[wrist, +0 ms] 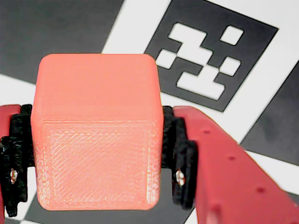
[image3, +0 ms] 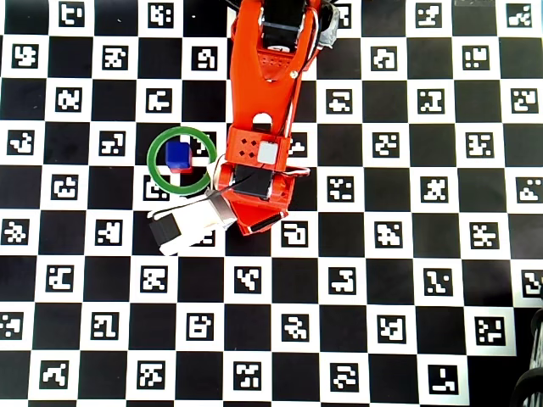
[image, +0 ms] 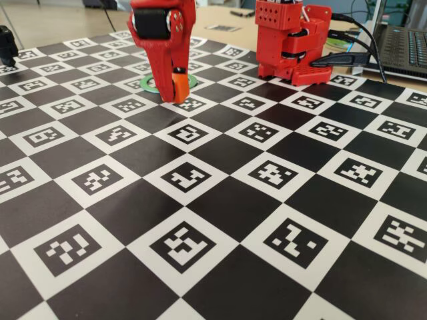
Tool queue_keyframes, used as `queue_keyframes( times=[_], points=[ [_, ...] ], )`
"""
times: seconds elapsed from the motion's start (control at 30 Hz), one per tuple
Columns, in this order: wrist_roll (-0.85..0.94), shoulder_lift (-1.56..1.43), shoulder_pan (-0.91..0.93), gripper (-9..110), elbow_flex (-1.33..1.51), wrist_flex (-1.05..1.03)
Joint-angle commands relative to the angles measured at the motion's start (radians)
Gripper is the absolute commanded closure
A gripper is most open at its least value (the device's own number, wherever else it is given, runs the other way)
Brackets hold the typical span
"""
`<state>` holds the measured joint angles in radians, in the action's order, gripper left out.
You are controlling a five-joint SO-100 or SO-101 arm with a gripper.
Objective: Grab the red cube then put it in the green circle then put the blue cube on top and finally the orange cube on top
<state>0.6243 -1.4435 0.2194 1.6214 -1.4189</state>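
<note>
I see the gripper (wrist: 96, 154) clenched on the orange cube (wrist: 96, 133), left of centre in the wrist view. Blue cube (image3: 176, 153) sits on red cube (image3: 181, 168) inside green circle (image3: 181, 160), overhead upper left. Risk: an off-centre release topples the stack.

The orange cube (wrist: 96, 135) is matt plastic, its near face finely ridged with crossing print lines and its edges rounded and smooth. The red arm (image3: 267, 93) looks like hard plastic with a slight sheen, with black, rougher pads (wrist: 180, 154) inside the jaws. The surface (image: 220, 220) is a flat printed checkerboard sheet, mostly matt with faint glare.
</note>
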Motion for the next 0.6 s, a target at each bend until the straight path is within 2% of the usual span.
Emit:
queue_keyframes(
  times=[0.0,0.23,0.57],
  points=[
    [-0.012,-0.114,0.06,91,-0.199,-0.103],
    [0.025,-0.141,0.219,91,-0.324,-0.258],
    [0.063,-0.17,0.479,91,-0.281,-0.27]
  ],
)
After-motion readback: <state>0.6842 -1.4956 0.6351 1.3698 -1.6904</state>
